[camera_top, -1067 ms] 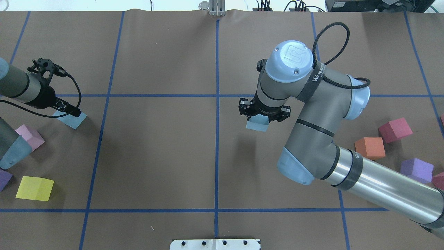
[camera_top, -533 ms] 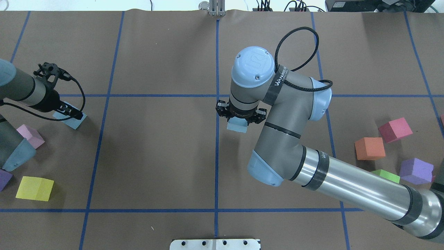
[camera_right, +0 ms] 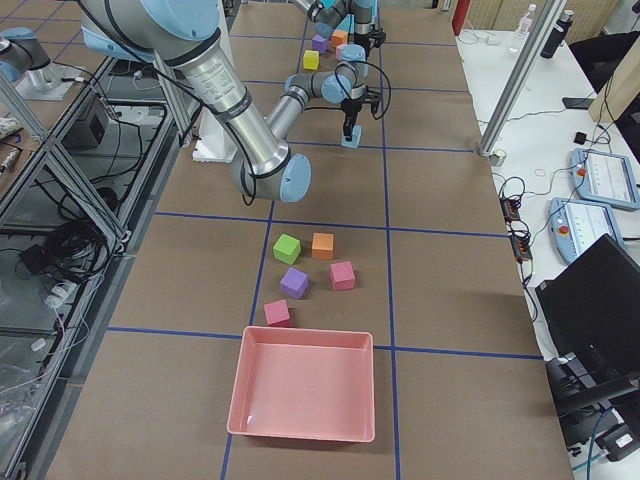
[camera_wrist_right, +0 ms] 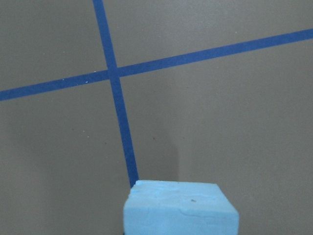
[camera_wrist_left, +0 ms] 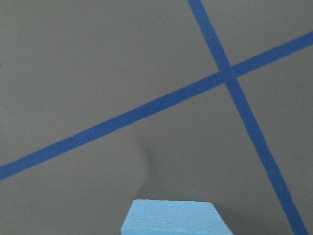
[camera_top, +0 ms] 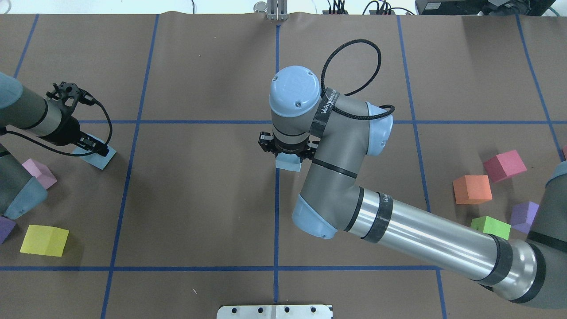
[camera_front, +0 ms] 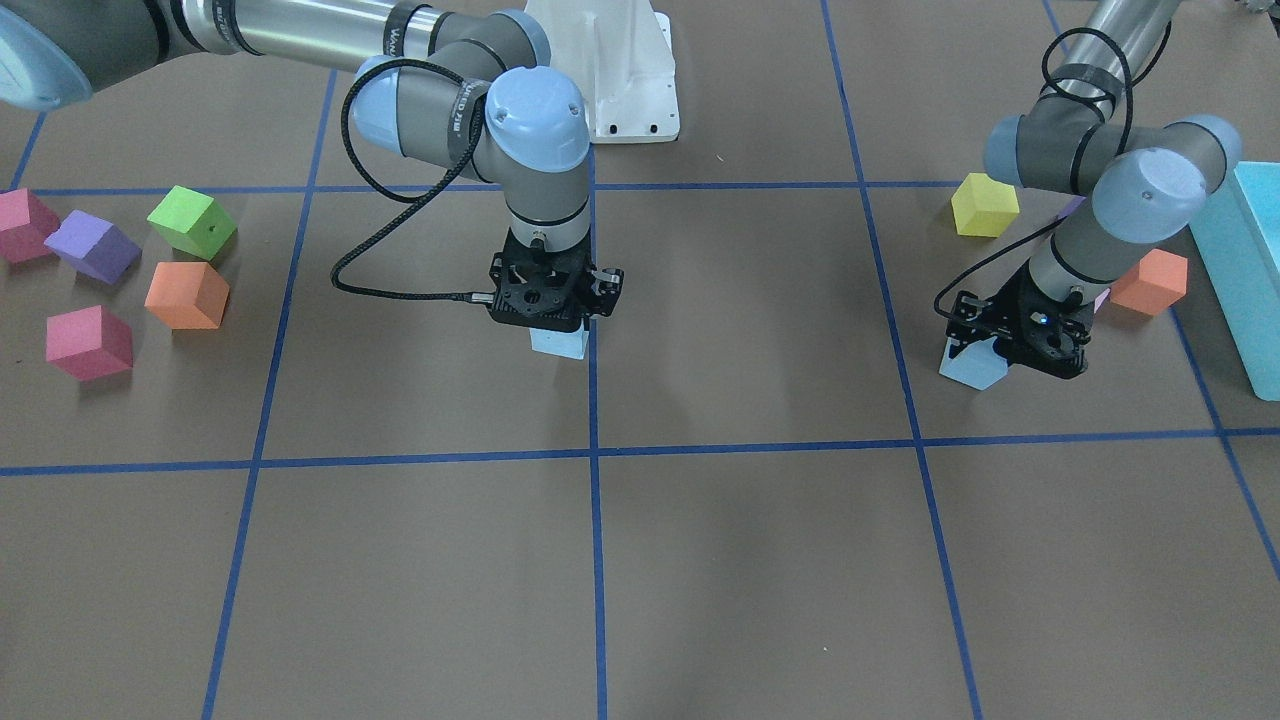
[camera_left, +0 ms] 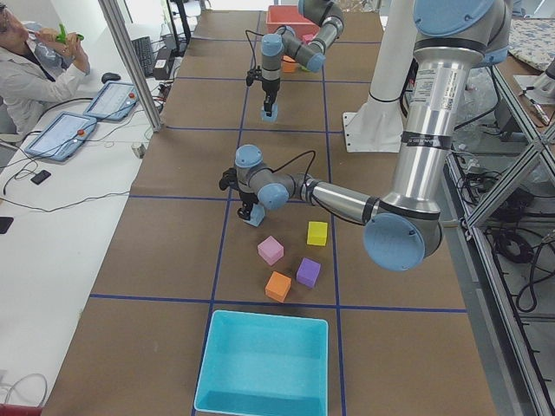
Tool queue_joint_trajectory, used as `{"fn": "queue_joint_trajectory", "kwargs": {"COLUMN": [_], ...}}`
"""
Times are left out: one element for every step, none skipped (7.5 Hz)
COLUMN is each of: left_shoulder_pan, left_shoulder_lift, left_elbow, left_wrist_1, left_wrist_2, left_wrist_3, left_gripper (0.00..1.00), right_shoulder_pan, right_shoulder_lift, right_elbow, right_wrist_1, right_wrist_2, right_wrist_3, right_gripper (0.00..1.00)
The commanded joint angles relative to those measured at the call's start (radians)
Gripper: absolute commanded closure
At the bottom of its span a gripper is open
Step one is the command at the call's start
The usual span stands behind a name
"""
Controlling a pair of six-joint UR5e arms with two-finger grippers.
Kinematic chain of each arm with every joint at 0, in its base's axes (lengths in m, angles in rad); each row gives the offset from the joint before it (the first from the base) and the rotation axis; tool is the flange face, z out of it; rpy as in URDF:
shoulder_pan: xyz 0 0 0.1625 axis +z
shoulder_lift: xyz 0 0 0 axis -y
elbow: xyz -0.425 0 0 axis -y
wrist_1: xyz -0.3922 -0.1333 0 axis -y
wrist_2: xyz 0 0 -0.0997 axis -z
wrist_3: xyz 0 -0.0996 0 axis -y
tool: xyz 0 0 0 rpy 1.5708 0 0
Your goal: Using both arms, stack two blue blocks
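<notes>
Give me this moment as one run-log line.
right pincer: holds blue block, centre line | left pincer: holds second blue block | stack: not done

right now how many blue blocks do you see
2. One blue block is in the right gripper by the centre tape line; the other blue block is in the left gripper, near the pink cube. None seems hidden.

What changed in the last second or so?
The right gripper, shut on the carried blue block, moved toward the robot's left and now sits at the centre tape line. The left gripper shifted the second blue block slightly toward the centre. Neither block was let go. The yellow cube and orange cube stayed put.
</notes>
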Motion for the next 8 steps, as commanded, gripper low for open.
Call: {"fn": "queue_joint_trajectory", "kwargs": {"left_shoulder_pan": [-0.001,-0.001,-0.001,-0.001,-0.001,-0.001,0.001,0.002], "left_shoulder_lift": [-0.022,-0.046,-0.088,-0.109,-0.132,-0.139,-0.168,-0.178], "left_elbow": [-0.021,-0.029,-0.07,-0.125,-0.151,-0.159,-0.159,-0.161], "left_wrist_1": [0.01,0.043,0.15,0.251,0.31,0.321,0.323,0.323], "left_wrist_2": [-0.035,-0.053,-0.053,-0.053,-0.052,-0.047,-0.045,-0.044], "left_wrist_3": [-0.144,-0.186,-0.209,-0.21,-0.212,-0.241,-0.302,-0.33], "left_gripper": [0.4,0.4,0.4,0.4,0.4,0.4,0.4,0.4], "right_shoulder_pan": [-0.024,-0.028,-0.035,-0.035,-0.035,-0.035,-0.035,-0.035], "right_shoulder_lift": [0.024,0.023,0.023,0.023,0.024,0.024,0.026,0.026], "right_elbow": [-0.082,-0.104,-0.105,-0.105,-0.105,-0.105,-0.105,-0.105], "right_wrist_1": [0.084,0.092,0.093,0.093,0.093,0.101,0.101,0.103], "right_wrist_2": [-0.026,-0.029,-0.029,-0.029,-0.029,-0.029,-0.029,-0.027], "right_wrist_3": [-0.043,-0.072,-0.079,-0.079,-0.08,-0.08,-0.08,-0.08], "right_gripper": [0.51,0.51,0.51,0.51,0.51,0.47,0.35,0.2]}}
